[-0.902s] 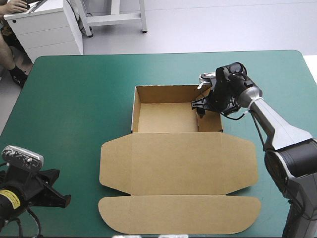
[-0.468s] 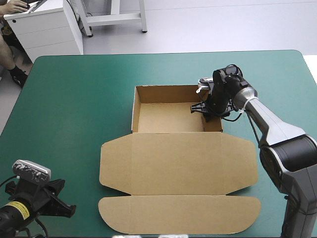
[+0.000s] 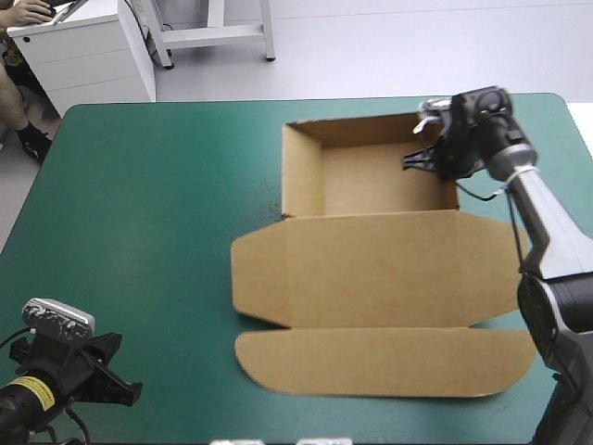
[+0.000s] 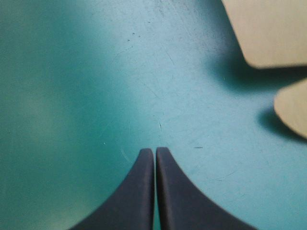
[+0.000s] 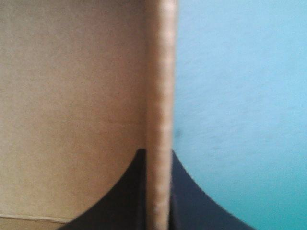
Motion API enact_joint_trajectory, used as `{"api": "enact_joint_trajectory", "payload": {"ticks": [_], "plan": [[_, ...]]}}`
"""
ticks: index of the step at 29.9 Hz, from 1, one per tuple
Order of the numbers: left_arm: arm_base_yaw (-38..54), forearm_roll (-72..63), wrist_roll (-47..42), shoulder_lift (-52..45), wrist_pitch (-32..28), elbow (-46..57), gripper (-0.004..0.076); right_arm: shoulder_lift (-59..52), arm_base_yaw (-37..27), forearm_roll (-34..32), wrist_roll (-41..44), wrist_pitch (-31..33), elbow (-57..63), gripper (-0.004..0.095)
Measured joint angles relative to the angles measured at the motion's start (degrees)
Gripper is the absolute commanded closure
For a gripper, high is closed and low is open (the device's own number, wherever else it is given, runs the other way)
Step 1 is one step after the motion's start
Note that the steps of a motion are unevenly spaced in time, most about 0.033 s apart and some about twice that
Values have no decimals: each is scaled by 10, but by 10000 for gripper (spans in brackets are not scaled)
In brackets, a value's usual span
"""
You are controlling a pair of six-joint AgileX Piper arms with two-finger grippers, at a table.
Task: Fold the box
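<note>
The brown box (image 3: 371,185) is an open tray with its walls raised. Its lid (image 3: 371,269) and the lid's front flap (image 3: 380,362) hang just above the teal-green cover, toward the near edge. My right gripper (image 3: 434,159) is at the tray's right wall near the far corner. In the right wrist view this gripper (image 5: 158,154) is shut on the box, with the wall's edge (image 5: 161,72) between its fingers. My left gripper (image 3: 119,382) hangs low at the table's near left corner, shut and empty (image 4: 155,151). Two rounded lid corners (image 4: 268,28) lie ahead of it.
Bare teal-green cover (image 3: 139,204) stretches left of the box. The lid's right end (image 3: 519,343) reaches close to the table's right edge. A white cabinet (image 3: 83,56) stands beyond the far left corner.
The right gripper closed on the tray's right wall and pulled the whole box to the right and toward the far edge. The left arm has stayed almost still.
</note>
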Motion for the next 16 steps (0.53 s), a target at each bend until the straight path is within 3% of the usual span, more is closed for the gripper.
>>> {"api": "enact_joint_trajectory", "payload": {"ticks": [9, 13, 16], "plan": [[0, 0, -3, 0, -4, 0, 734, -17, -225, -17, -41, -7, -40, 928], [0, 0, -12, 0, -11, 0, 733, 7, -284, -19, -54, -19, -40, 910], [0, -1, -15, 0, -19, 0, 734, 37, -307, -14, -77, -21, -40, 827]]}}
